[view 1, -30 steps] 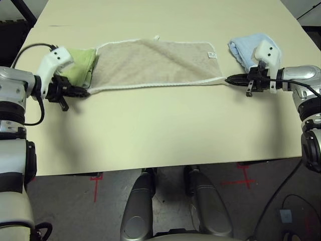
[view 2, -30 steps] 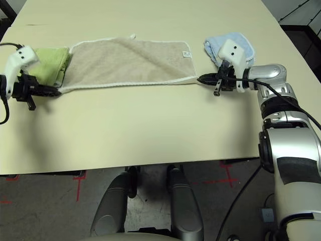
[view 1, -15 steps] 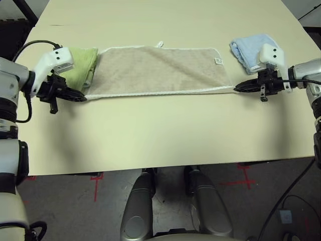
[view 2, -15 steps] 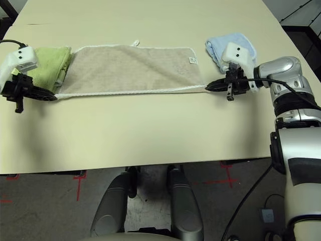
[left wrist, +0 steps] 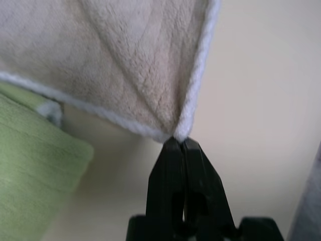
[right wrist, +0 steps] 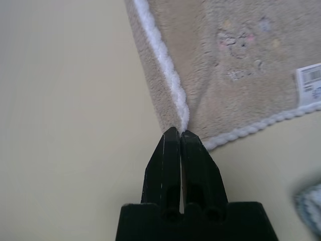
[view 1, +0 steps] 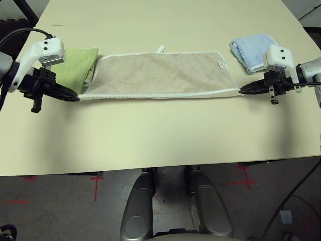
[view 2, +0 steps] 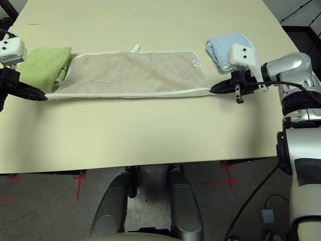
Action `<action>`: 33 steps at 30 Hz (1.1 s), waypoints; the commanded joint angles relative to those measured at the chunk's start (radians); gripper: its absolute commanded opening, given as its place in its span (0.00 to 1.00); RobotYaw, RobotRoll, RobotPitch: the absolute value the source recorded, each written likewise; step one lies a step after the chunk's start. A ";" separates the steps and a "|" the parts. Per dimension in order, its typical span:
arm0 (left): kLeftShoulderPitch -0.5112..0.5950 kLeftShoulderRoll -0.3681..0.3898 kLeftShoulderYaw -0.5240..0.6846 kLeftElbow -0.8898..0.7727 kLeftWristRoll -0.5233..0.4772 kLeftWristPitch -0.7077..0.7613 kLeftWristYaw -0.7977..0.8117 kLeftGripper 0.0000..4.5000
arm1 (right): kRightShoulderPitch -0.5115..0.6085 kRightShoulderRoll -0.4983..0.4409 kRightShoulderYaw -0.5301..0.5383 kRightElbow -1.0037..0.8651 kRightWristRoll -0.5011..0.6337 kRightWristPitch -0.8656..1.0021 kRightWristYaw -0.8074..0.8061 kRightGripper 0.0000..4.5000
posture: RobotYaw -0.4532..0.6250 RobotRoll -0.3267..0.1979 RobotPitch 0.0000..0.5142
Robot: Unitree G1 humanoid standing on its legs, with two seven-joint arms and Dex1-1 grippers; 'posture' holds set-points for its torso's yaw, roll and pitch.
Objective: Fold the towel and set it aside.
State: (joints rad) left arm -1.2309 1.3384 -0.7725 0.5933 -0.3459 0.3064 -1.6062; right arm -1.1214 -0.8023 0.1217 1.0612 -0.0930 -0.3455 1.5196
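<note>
**Towel stretched for the fold**

The left gripper (view 1: 74,97) and right gripper (view 1: 243,91) each pinch a near corner of the towel (view 1: 158,75), pulled taut across the table (view 1: 160,135). Next likely calls for drawing both corners evenly toward the near table edge, away from green towel (view 1: 76,68) and blue towel (view 1: 251,47).

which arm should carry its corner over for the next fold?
Probably both. Both grippers are shut on corners of the towel, and the right gripper has the blue towel just beyond it, while the left gripper sits beside the green towel, which it could snag.
</note>
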 commanded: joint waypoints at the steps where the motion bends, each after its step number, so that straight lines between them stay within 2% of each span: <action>1: 0.003 0.054 -0.057 -0.034 -0.028 -0.001 -0.008 0.01 | 0.020 -0.036 -0.001 0.000 -0.005 -0.055 -0.003 0.00 | 0.44 0.62 0.54; 5: 0.000 0.068 -0.094 -0.032 -0.005 -0.040 -0.008 0.01 | 0.039 -0.053 0.006 -0.013 -0.002 -0.120 0.034 0.00 | 0.44 0.62 0.53; 9: -0.008 0.070 -0.115 -0.023 -0.001 -0.060 -0.008 0.01 | 0.052 -0.068 -0.002 -0.055 0.041 -0.085 0.089 0.00 | 0.44 0.62 0.54; 15: -0.018 0.051 -0.135 0.031 -0.020 -0.094 -0.008 0.01 | 0.113 -0.164 0.135 -0.229 0.217 0.121 0.095 0.00 | 0.43 0.62 0.54; 18: -0.021 0.037 -0.148 0.072 -0.015 -0.124 -0.008 0.01 | 0.136 -0.208 0.196 -0.287 0.266 0.150 0.095 0.00 | 0.42 0.62 0.54; 25: -0.047 0.030 -0.183 0.116 -0.020 -0.159 -0.008 0.01 | 0.143 -0.245 0.287 -0.283 0.271 0.104 0.095 0.00 | 0.43 0.62 0.54; 30: -0.072 0.062 -0.217 0.060 -0.072 -0.126 -0.008 0.01 | 0.118 -0.219 0.289 -0.211 0.211 0.040 0.095 0.00 | 0.43 0.62 0.54; 33: -0.085 0.051 -0.231 0.075 -0.073 -0.129 -0.008 0.01 | 0.094 -0.197 0.279 -0.171 0.183 0.019 0.095 0.00 | 0.43 0.62 0.54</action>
State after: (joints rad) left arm -1.3017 1.3511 -0.9773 0.6394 -0.4342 0.1708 -1.6073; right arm -1.0269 -0.9846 0.4033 0.8430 0.1380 -0.3161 1.6081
